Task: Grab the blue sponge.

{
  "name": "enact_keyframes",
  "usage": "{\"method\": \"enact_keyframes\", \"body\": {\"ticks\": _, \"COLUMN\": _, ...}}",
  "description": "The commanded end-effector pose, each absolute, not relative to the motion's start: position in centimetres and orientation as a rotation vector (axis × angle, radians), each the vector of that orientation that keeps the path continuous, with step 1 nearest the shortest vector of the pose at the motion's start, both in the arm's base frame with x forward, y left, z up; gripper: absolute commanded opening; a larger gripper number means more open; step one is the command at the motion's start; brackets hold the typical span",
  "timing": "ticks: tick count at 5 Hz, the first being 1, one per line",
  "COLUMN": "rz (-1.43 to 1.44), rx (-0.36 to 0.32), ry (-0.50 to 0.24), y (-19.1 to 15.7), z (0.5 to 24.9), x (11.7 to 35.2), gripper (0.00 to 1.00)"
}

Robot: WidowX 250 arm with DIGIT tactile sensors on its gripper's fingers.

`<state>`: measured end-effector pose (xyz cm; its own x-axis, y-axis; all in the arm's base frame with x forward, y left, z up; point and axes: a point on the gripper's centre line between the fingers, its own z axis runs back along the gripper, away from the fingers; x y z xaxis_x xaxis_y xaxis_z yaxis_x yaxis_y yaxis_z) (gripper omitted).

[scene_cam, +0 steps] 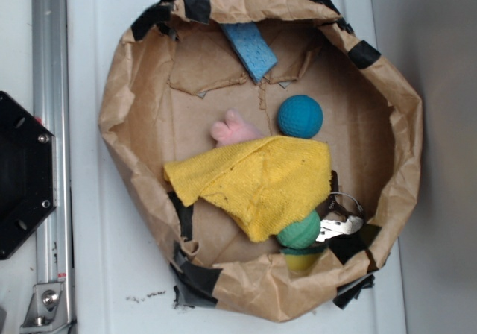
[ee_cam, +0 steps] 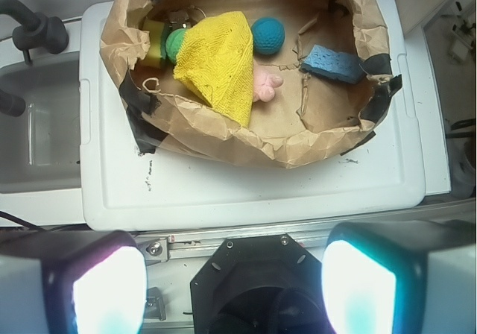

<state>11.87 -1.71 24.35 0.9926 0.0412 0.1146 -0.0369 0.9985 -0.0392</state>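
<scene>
The gripper [ee_cam: 235,289] hangs high with its two fingers [ee_cam: 108,285] spread wide, holding nothing. Well apart from it, one blue sponge [scene_cam: 249,49] leans tilted against the paper bag's wall [scene_cam: 119,103], long axis pointing from that wall in toward the bag's middle. One blue ball [scene_cam: 300,116] sits near it, beside one yellow cloth [scene_cam: 257,177].

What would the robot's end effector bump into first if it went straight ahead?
Probably the white lid in front of the paper bag, not the sponge. The open end effector is high above, so depth is hard to judge.
</scene>
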Motion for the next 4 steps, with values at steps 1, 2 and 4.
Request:
{"method": "enact_keyframes", "body": {"ticks": 1, "rz": 0.039, "rx": -0.037, "ry": -0.116, "y": -1.7, "z": 24.3, "x": 11.9, "gripper": 1.0}}
{"method": "enact_keyframes", "body": {"ticks": 2, "rz": -0.111, "rx": 0.19, "ry": -0.21, "y": 1.1, "z": 22.1, "x": 16.9, "gripper": 1.0}}
{"method": "enact_keyframes", "body": {"ticks": 4, "rz": -0.454, "rx": 0.248, "ry": -0.195, "y": 1.9, "z": 16.9, "x": 25.7, "gripper": 1.0}}
